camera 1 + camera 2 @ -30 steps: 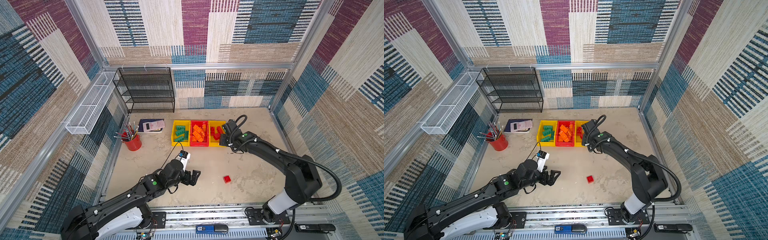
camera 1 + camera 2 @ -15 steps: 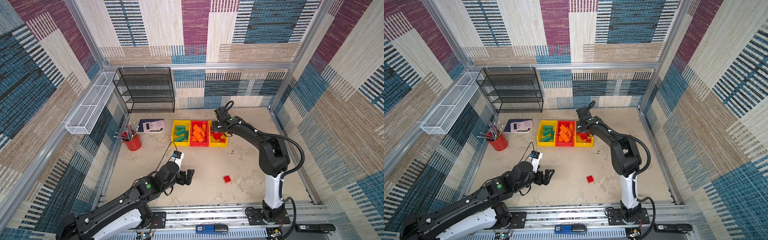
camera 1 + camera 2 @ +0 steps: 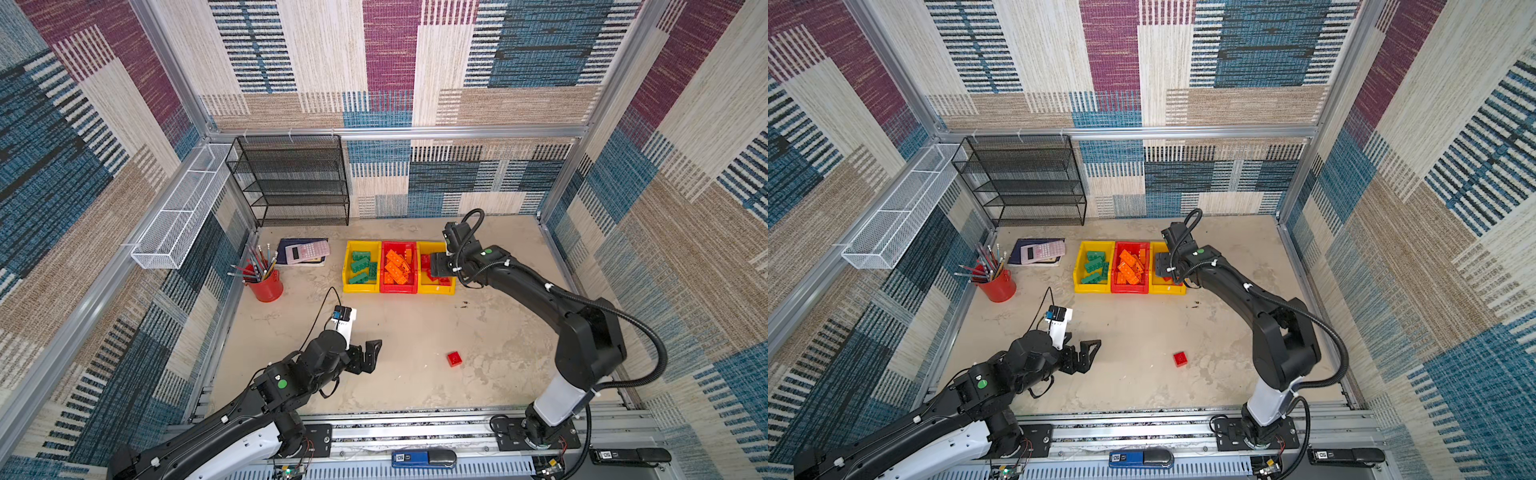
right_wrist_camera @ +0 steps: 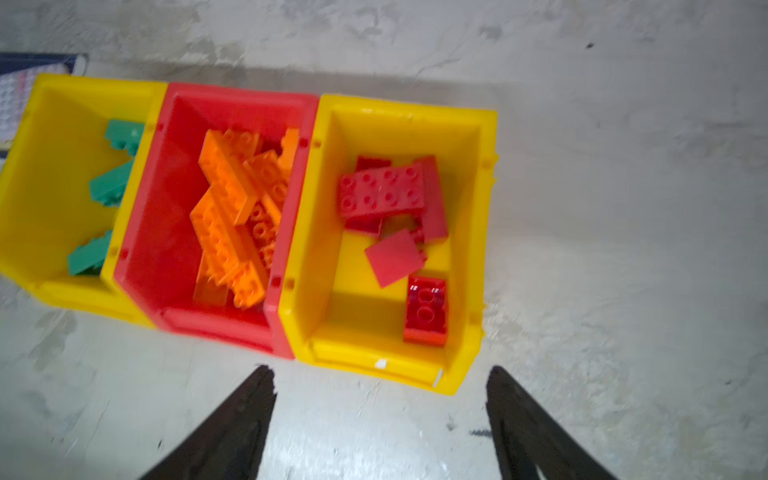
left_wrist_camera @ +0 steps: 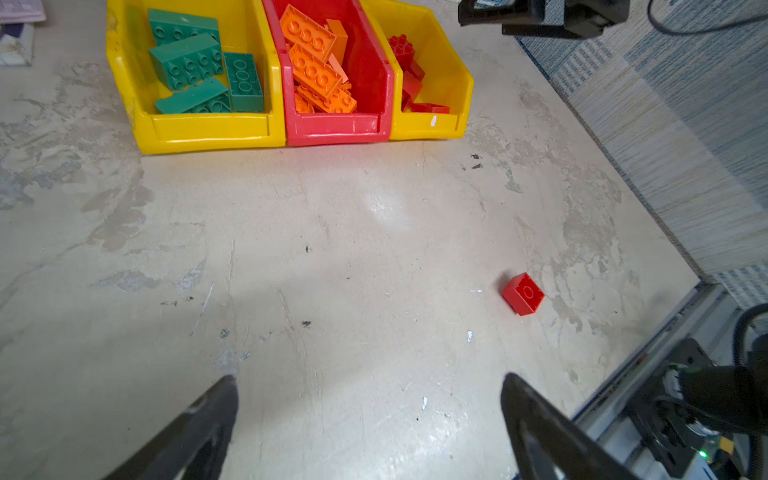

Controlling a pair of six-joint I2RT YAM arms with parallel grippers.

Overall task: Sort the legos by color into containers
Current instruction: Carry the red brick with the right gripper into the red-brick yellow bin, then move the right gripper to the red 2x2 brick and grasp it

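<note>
Three containers stand side by side at the back in both top views. The left yellow bin (image 3: pixel 361 289) holds green legos (image 5: pixel 187 62). The red bin (image 3: pixel 398 289) holds orange legos (image 5: pixel 316 70). The right yellow bin (image 4: pixel 374 357) holds red legos (image 4: pixel 382 193). One small red brick (image 3: pixel 454 359) lies alone on the floor, also in the left wrist view (image 5: pixel 523 293). My right gripper (image 3: pixel 438 264) hovers over the right yellow bin, open and empty (image 4: pixel 380 399). My left gripper (image 3: pixel 370 353) is open and empty near the front left, well left of the loose brick.
A red pencil cup (image 3: pixel 266 284) and a calculator on a dark notebook (image 3: pixel 307 251) sit left of the bins. A black mesh rack (image 3: pixel 291 183) stands at the back left and a white wire basket (image 3: pixel 178 208) hangs on the left wall. Metal rails line the front.
My right gripper moved in over the right yellow bin and its jaws opened wider. My left arm drew back slightly to the left, still open.
</note>
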